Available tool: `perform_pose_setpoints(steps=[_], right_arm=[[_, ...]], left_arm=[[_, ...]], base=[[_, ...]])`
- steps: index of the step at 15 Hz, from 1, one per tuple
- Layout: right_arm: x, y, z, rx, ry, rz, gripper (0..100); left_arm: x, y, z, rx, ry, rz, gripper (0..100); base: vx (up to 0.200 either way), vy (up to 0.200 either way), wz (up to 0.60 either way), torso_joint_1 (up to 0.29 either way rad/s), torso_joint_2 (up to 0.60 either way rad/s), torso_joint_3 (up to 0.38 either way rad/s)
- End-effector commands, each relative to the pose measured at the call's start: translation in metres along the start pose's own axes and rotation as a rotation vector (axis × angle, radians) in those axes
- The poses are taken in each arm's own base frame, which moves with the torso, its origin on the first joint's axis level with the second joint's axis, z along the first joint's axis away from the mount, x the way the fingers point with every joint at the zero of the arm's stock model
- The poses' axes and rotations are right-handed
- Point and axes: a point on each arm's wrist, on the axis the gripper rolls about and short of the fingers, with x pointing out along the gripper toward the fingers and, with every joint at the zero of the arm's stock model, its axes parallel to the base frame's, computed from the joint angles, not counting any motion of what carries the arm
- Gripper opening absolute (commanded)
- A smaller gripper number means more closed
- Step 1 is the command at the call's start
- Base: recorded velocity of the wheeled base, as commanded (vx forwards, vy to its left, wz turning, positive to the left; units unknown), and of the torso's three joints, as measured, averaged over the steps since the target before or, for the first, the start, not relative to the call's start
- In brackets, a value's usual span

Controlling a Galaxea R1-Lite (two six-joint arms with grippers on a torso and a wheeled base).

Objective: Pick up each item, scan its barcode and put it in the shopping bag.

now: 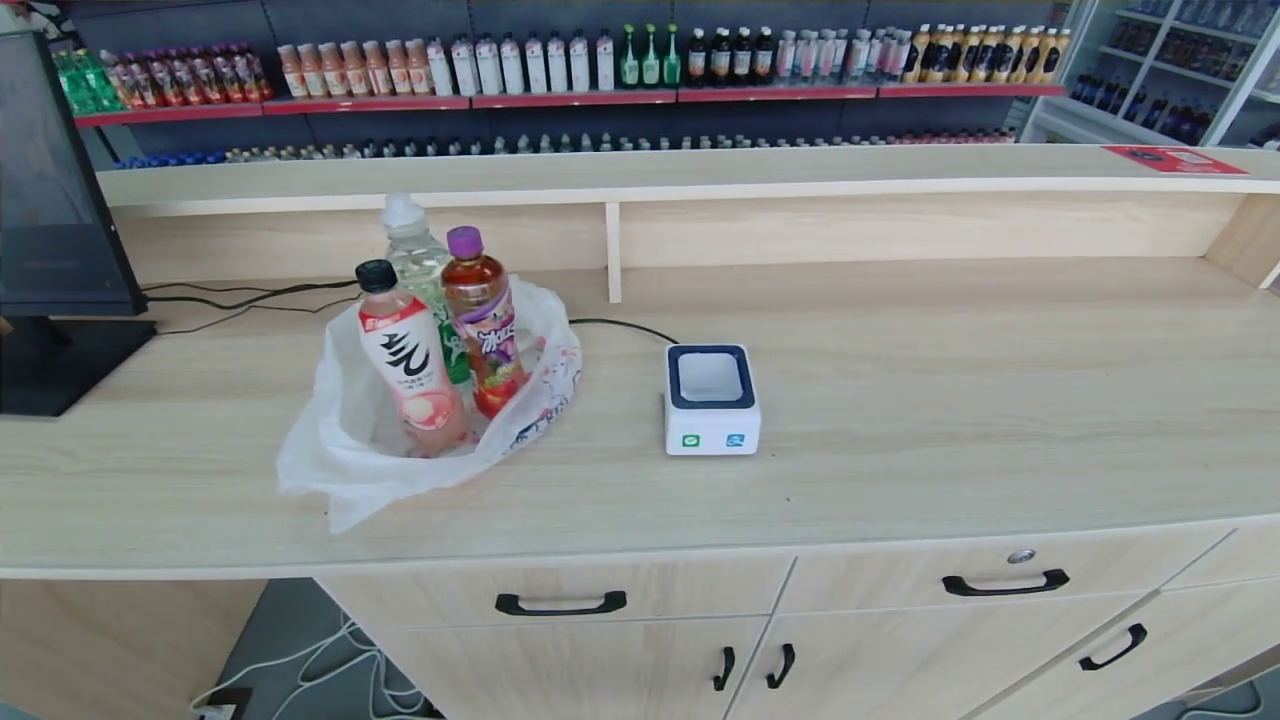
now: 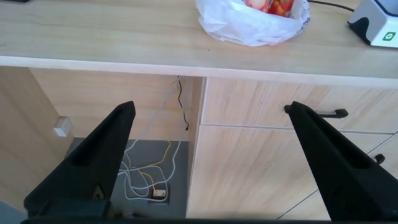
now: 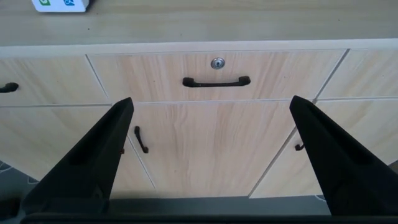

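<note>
The thin white plastic shopping bag point(image 1: 345, 440) sits left of centre in the head view, slumped open on the pale wooden counter point(image 1: 900, 420). Three bottles stand upright inside it, touching one another: a pink drink bottle with a black cap point(image 1: 410, 365) at the front, a reddish-brown drink bottle with a purple cap point(image 1: 485, 320) just beside it, and a clear bottle with a white cap point(image 1: 415, 260) behind them. Near the bag, towards mid-frame, is the small white box scanner with a dark blue rim point(image 1: 711, 398), its black cable running back along the counter. A black monitor point(image 1: 50, 200) fills the upper left. The left gripper point(image 2: 211, 109) hangs below the counter edge with its black fingers spread wide, holding nothing. The right gripper point(image 3: 211, 102) faces the wooden drawer with a black handle point(image 3: 216, 81), equally wide and holding nothing.
</note>
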Motion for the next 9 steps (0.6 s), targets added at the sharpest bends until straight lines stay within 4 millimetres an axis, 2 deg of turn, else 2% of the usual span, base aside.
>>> perform_pose_setpoints(steps=[1, 4, 7, 9], right_arm=[[0.0001, 0.0, 0.0, 0.003, 0.001, 0.0, 100], [0.0001, 0.0, 0.0, 0.0, 0.001, 0.0, 100], [0.0001, 0.0, 0.0, -0.001, 0.001, 0.0, 100], [0.0001, 0.0, 0.0, -0.003, 0.001, 0.0, 100]], left_arm=[[0.0001, 0.0, 0.0, 0.0, 0.001, 0.001, 100], [0.0001, 0.0, 0.0, 0.001, 0.001, -0.001, 100], [0.0, 0.0, 0.0, 0.0, 0.0, 0.001, 100], [0.0001, 0.0, 0.0, -0.002, 0.001, -0.001, 100]], base=[[0.0, -0.2, 0.0, 0.007, 0.0, 0.012], [0.0, -0.2, 0.0, 0.001, 0.0, 0.004], [0.0, 0.0, 0.0, 0.0, 0.0, 0.0], [-0.2, 0.0, 0.0, 0.0, 0.0, 0.002]])
